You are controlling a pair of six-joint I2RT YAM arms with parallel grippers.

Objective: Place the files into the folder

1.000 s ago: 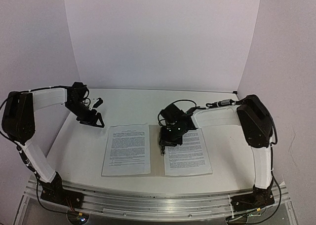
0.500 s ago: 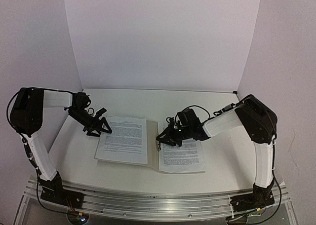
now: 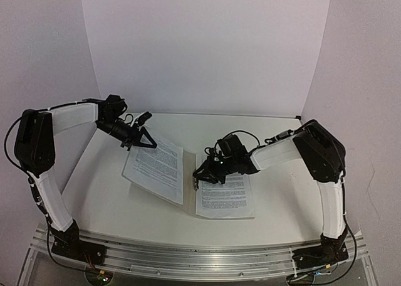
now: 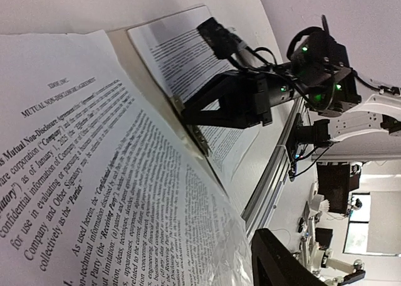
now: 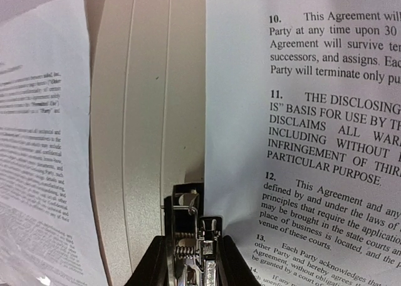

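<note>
Top external view: we see the tan cardboard folder (image 3: 189, 189) open on the white table (image 3: 100, 192). The left gripper (image 3: 141, 139) sits at the far corner of the left file (image 3: 156, 167), which tilts up off the table. Bare surface shows to its left.

Left wrist view: the thin printed sheet hides one finger, so we cannot tell its grip.

Right wrist view: the right gripper (image 5: 194, 251) pinches the metal clip (image 5: 191, 229) on the ribbed spine. The right file (image 5: 301, 110) lies flat just right of it.

So the folder (image 5: 150, 142) lies open on the desk (image 3: 106, 198): left half (image 3: 156, 167) tilted up with its sheet, right sheet (image 3: 222, 195) flat on the right half, clip (image 5: 191, 236) between them.
</note>
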